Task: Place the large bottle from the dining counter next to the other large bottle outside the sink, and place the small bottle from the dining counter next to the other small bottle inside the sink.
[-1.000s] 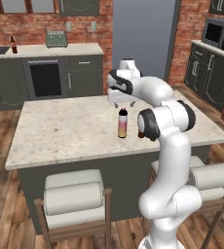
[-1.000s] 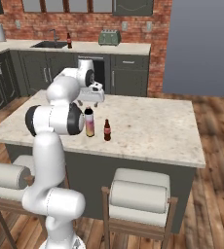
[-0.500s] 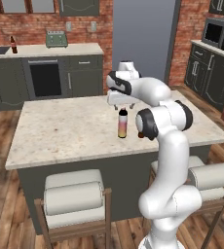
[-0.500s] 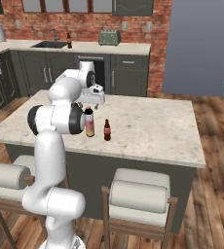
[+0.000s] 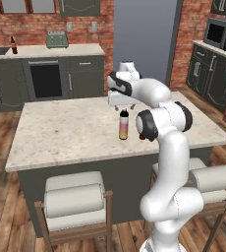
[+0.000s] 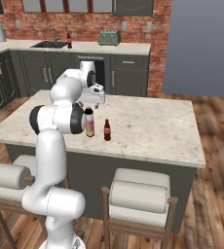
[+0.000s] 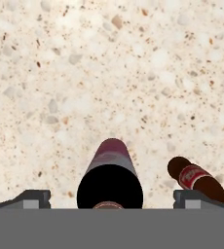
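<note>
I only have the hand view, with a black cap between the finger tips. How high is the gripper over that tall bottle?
Observer: In the left base view the gripper hangs just above the large bottle. Its jaws are open and the tips are near cap level, not down along the body.
Operator: Is the small bottle touching it?
Observer: No. The right base view shows the small bottle standing upright, apart from it, on the dining counter.
Operator: Where does the tall one go?
Observer: Beside the other large bottle, which stands on the back worktop next to the sink.
</note>
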